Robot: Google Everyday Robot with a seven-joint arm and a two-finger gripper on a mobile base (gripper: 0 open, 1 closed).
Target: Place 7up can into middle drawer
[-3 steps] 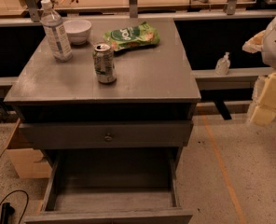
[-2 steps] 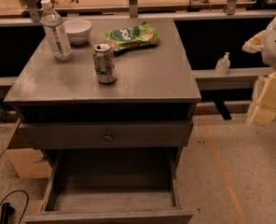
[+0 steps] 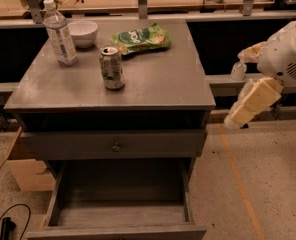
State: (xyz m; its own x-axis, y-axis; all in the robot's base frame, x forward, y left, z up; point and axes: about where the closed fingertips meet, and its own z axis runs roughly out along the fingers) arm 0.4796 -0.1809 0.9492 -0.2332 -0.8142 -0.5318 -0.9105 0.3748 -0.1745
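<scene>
7up can (image 3: 111, 67) stands upright on the cabinet (image 3: 158, 81) top, ungrasped; middle drawer (image 3: 122, 213) stands pulled out beneath, ready to receive it. Gripper (image 3: 244, 110) hangs right of the cabinet, well apart from it; it is wide open.

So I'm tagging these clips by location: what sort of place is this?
Probably a lab or workshop: long wooden workbenches behind, a speckled hard floor with an orange line, and a grey drawer cabinet. The gripper hangs right of it.
</scene>
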